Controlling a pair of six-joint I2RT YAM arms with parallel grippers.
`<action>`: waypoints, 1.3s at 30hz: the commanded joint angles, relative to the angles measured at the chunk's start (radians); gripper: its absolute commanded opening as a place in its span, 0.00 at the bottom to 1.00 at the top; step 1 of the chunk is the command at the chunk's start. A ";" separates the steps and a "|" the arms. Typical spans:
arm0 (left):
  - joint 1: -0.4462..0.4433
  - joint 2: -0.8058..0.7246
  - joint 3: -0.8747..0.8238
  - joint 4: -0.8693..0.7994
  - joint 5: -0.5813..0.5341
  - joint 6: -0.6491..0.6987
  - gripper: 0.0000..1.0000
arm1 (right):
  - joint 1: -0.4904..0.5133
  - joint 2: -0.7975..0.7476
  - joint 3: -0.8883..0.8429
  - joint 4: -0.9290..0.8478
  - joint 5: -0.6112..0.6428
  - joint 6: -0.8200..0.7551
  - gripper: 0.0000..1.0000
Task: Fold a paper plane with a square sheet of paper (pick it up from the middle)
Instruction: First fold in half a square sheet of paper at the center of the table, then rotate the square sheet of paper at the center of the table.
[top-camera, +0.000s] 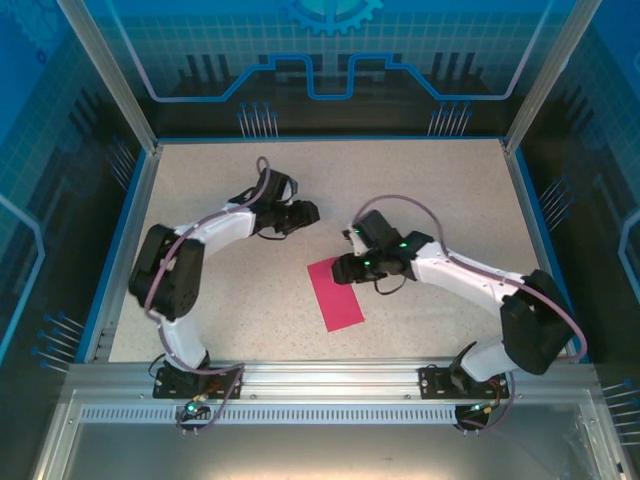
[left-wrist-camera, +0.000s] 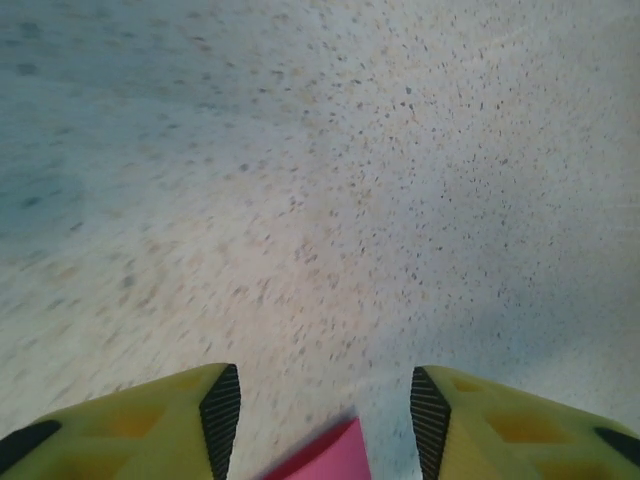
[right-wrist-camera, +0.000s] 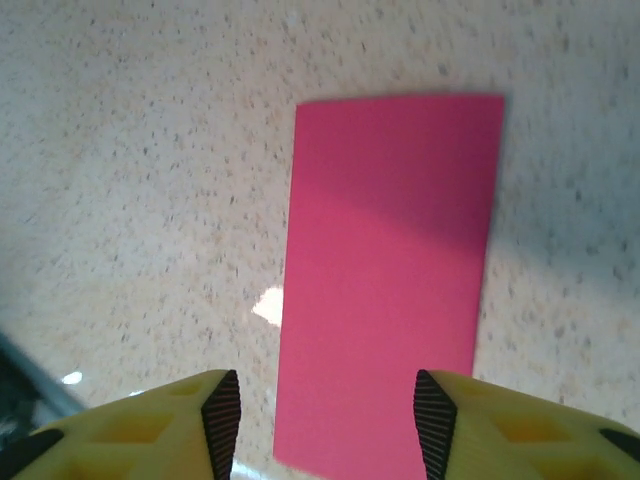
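Your right gripper (right-wrist-camera: 325, 420) and left gripper (left-wrist-camera: 325, 415) both hang released. Pink paper (right-wrist-camera: 390, 270) lies folded in half, so next you probably pinch a corner.

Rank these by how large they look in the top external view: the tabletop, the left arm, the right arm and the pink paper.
1. tabletop, largest by far.
2. left arm and right arm: they look alike, so no ranking between them.
3. pink paper, smallest.
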 joint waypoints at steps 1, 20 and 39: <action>0.024 -0.114 -0.093 -0.075 -0.072 -0.028 0.60 | 0.086 0.144 0.098 -0.190 0.277 -0.071 0.54; 0.115 -0.449 -0.424 -0.147 -0.065 -0.075 0.79 | 0.085 0.497 0.261 -0.105 0.264 0.084 0.55; -0.008 -0.582 -0.592 -0.068 0.146 -0.145 0.79 | -0.013 0.363 0.213 0.004 0.205 0.328 0.51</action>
